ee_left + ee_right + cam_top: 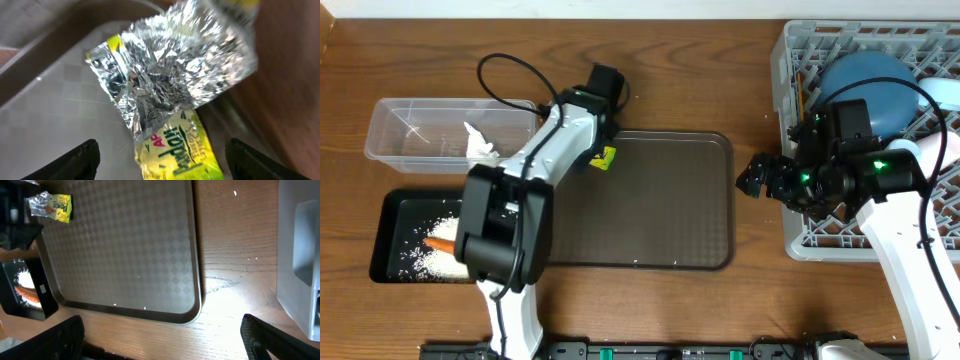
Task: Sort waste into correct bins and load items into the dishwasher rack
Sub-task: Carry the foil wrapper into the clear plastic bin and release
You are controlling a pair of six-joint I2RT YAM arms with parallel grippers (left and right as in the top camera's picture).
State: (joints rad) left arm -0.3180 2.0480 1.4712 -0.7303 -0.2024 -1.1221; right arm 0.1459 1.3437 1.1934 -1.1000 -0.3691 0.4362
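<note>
A brown wooden tabletop (720, 60) fills the overhead view. At far left a clear plastic tub (395, 135) holds a crumpled white tissue (480, 148). Just below it, a black tray (390, 235) carries rice grains (425, 260) and a small carrot (440, 243). The left gripper (165, 167) is spread wide, straddling the silver and yellow-green wrapper (170, 85) without pinching it. The wrapper lies at the upper-left corner of the dark brown serving tray (660, 200). The right gripper (754, 178) hovers released and empty over bare wood. At far right, the grey dishwasher rack (788, 100) holds the dark-blue bowl (865, 85).
</note>
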